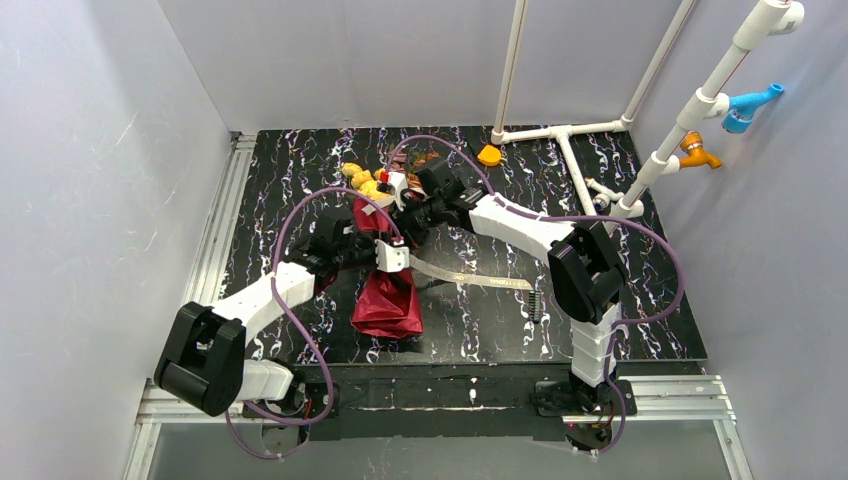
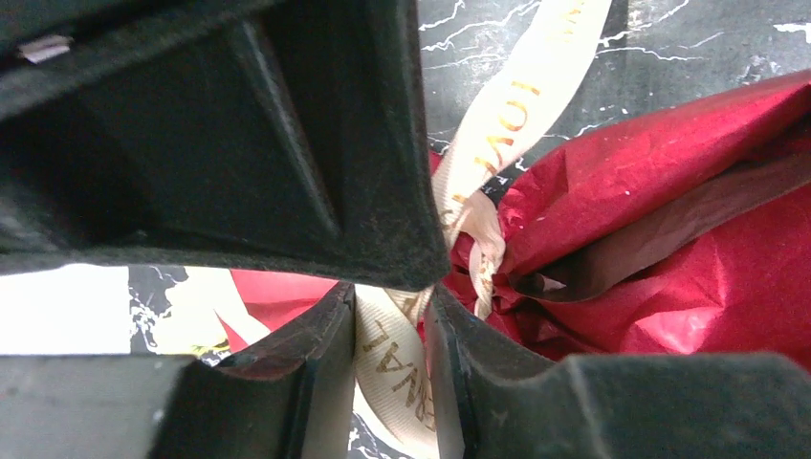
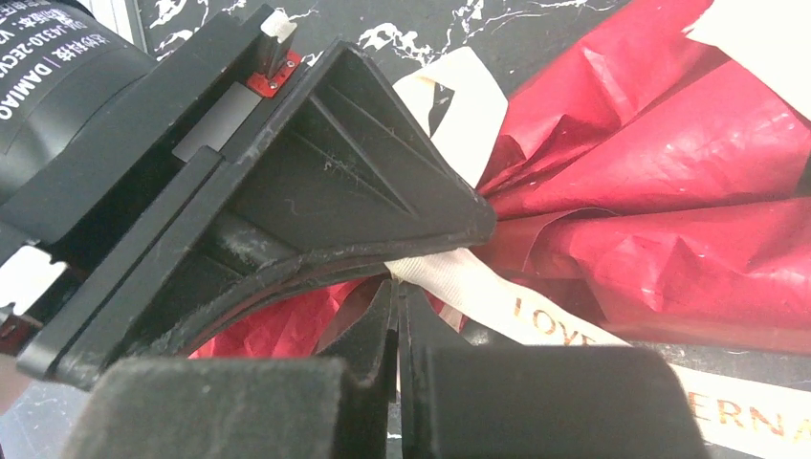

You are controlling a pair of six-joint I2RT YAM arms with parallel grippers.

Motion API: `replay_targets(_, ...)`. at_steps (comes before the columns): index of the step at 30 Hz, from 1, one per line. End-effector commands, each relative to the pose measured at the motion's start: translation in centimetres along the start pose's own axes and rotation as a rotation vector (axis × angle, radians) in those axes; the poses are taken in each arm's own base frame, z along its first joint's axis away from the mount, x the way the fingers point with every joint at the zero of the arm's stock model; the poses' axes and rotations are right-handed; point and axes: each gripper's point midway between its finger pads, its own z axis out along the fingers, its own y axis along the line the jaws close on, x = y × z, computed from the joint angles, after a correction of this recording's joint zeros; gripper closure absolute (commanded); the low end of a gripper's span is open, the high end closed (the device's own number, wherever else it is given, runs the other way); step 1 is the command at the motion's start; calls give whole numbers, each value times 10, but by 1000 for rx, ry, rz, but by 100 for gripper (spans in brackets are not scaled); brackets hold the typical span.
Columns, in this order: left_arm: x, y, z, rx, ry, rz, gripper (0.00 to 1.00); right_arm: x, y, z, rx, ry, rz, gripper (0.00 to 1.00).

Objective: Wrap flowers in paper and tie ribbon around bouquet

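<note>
the bouquet point(image 1: 388, 295) lies on the table point(image 1: 600, 320) between the two arms, with the flowers point(image 1: 365, 182) coming out at its far end. the ribbon point(image 2: 521, 100) crosses the red paper point(image 2: 669, 191) at the narrow waist, where it looks bunched into a loose loop or a knot; we cannot tell which. the right gripper point(image 3: 397, 292) is fully closed and the ribbon comes out right at its tips, so we judge that it pinches the strip there. the left gripper point(image 2: 390, 304) has its jaws only partly together with the ribbon passing through the gap, and we cannot tell if it really presses the ribbon or only stands around it. this is the first danger: if the left arm pulls in this state, the flat strip may slide out and the loop will go slack. the second danger is the opposite one: a hard pull from both sides could crush or tear the thin paper, or open the cone so that the flowers slip out. also the two grippers are very near each other over the waist, so a small wrong move may make them hit one another, or catch a fold of paper together with the ribbon. the long free end on the table may also drag and twist.
</note>
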Motion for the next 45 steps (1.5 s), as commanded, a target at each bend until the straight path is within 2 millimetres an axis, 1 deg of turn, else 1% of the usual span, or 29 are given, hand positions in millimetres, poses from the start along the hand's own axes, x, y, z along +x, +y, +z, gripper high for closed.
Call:
replay_targets(1,-11,16,0,-59,-19,43,73,-15,3,-2,-29,-25,-23,99)
replay_targets(2,-12,16,0,-61,-19,46,76,-15,3,-2,-30,-27,-23,99)
replay_targets(3,-12,16,-1,-63,-17,48,81,-15,3,-2,-32,-27,-24,99)
replay_targets(6,-10,15,-2,-67,-4,49,100,-17,3,-2,-30,-31,-26,99)
replay_targets(8,-9,11,-4,-62,3,53,100,-18,4,-3,-29,-32,-26,99)
replay_targets(11,-5,-2,-9,-6,38,42,100,-18,4,-4,-27,-30,-19,99)
replay_targets(13,-2,-5,-12,14,83,14,100,-18,3,-4,-18,-26,-16,99)
replay_targets(17,-1,-8,-19,41,124,-46,100,-18,1,-6,2,-25,-1,98)
replay_targets(19,1,-6,-22,40,152,-91,100,-18,0,-7,12,-27,5,93)
replay_targets(21,0,-2,-24,28,167,-144,100,-18,0,-9,23,-27,13,79)
replay_targets(22,0,-1,-24,31,176,-172,100,-18,-1,-9,30,-25,16,73)
replay_targets(23,0,-1,-24,35,186,-196,100,-18,-1,-10,36,-24,18,70)
replay_targets(27,1,-2,-20,53,238,-302,100,-19,0,-19,65,-28,19,62)
replay_targets(31,-5,-2,-18,89,285,-398,100,-24,-1,-35,112,-48,20,54)
replay_targets(33,-5,-4,-17,106,317,-435,100,-25,-1,-45,141,-60,24,50)
replay_targets(38,-7,-11,-18,129,355,-519,100,-22,-5,-68,251,-92,56,40)
replay_targets(41,-14,-17,-17,162,352,-592,100,-12,-17,-79,349,-91,94,35)
replay_targets(45,-24,-25,-12,214,369,-659,100,0,-44,-104,502,-102,188,32)
